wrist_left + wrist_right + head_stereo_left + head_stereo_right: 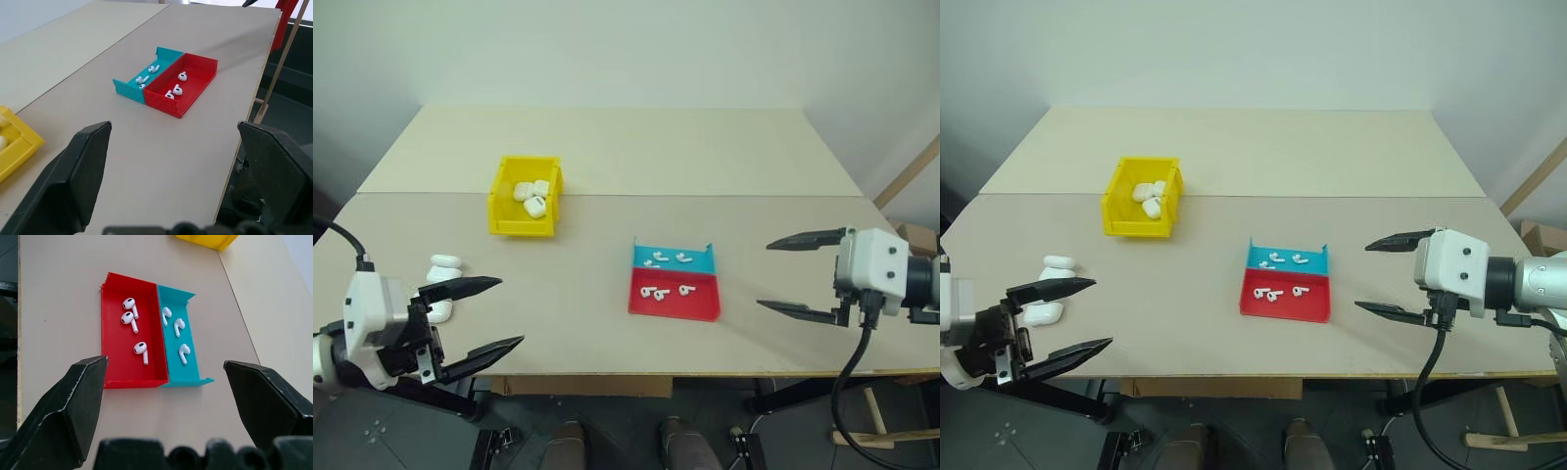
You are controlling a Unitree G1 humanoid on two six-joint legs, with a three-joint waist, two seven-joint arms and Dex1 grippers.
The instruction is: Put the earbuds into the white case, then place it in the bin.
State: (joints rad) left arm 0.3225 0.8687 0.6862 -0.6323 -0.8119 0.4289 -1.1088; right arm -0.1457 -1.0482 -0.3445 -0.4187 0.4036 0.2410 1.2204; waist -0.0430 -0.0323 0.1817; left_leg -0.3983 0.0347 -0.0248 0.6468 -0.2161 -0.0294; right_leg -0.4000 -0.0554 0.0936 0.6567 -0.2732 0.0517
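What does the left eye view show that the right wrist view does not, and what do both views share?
Left eye view alone: the white cases on the table by the left end effector, and more cases inside the yellow bin. Right wrist view alone: a close look at each earbud. Shared: the red-and-blue tray and the open right end effector.

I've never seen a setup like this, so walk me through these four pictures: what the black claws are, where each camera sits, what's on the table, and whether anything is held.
The black claws are a two-armed robot's grippers: the left gripper and the right gripper, both open and holding nothing. Two pictures come from cameras on the robot's head, looking down over the table. The other two come from cameras on each wrist, looking out between that gripper's fingers. On the table sits a yellow bin with white cases inside, and more cases lie near the left gripper. In the middle is a red-and-blue tray with three earbuds in each half.
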